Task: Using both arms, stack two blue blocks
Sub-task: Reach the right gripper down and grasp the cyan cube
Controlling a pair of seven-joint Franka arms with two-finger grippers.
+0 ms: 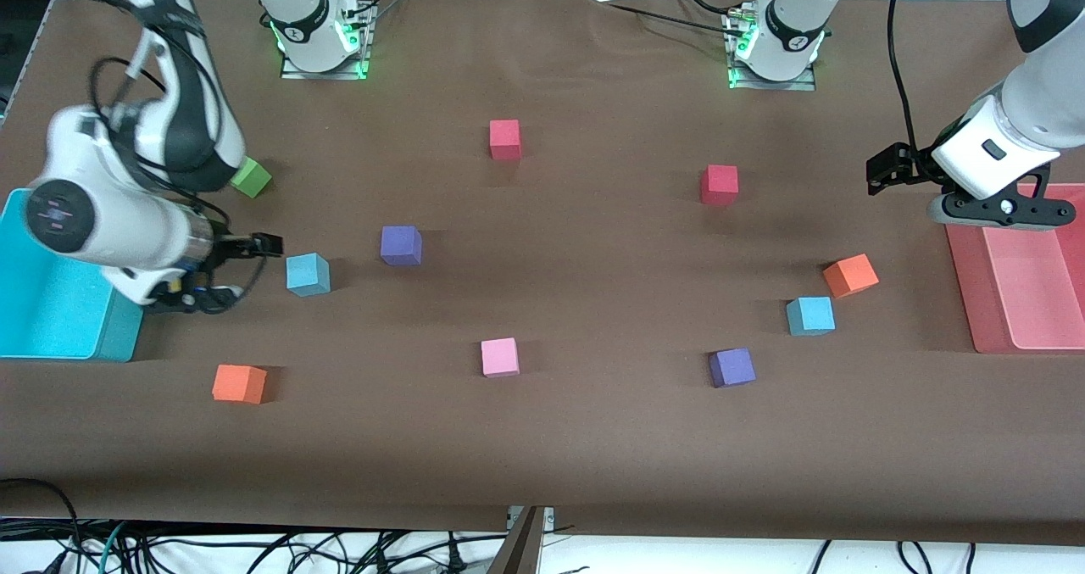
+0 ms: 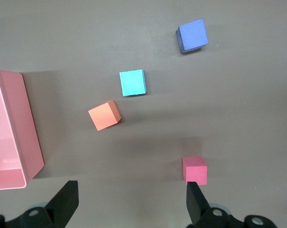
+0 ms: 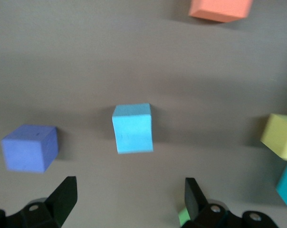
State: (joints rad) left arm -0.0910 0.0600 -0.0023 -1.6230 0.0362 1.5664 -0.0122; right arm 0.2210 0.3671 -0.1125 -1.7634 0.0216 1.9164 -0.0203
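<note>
Sky-blue foam, two cubes well apart: one blue block (image 1: 307, 274) toward the right arm's end beside a purple cube (image 1: 401, 245), other blue block (image 1: 810, 315) toward the left arm's end between orange cube (image 1: 850, 275) and second purple cube (image 1: 731, 367). Right gripper (image 1: 254, 246) up beside its cube, jaws apart, empty; left gripper (image 1: 886, 167) near the pink tray (image 1: 966, 303), likewise spread. Best to centre, descend squarely. Only the right wrist view catches a yellow cube (image 3: 280, 137).

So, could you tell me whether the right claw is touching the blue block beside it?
Apart. In the right wrist view, bare table shows between the open right claw and the blue block.
</note>
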